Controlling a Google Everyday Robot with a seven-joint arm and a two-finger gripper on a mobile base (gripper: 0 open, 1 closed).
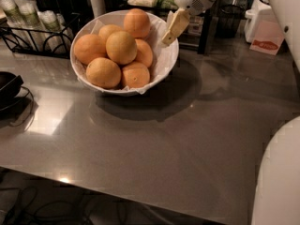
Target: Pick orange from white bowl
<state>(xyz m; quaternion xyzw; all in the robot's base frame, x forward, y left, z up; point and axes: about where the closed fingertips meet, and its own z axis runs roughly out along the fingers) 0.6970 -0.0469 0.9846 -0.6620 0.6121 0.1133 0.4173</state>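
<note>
The robot's cream-coloured pincer [168, 37] hangs over the far right rim of the wide, round white bowl with its crinkled paper lining [161, 69], tilted so its tip leans down and left toward the fruit. It carries nothing. Seen edge-on as a single tapered shape, it does not show whether it is set wide or narrow.

The likeliest target is the round, deep-orange fruit with dimpled skin [137, 22]. It sits just left of the pincer tip at the back of the heap, at the top of the pile, near the tip but apart from it. The paler yellow-orange fruits lie further left and lower, toward the front of the bowl. The bowl rests on the grey, glossy surface [154, 153], below and in front of the pincer.

As for progress, the approach looks nearly made, but the pick itself is not yet done — no contact with the orange and no grasp. Every fruit lies in the bowl. What remains, by my reading, is to bring the pincer leftward and down around the orange, close on it and lift it clear — without nudging the neighbours or catching the paper.
</note>
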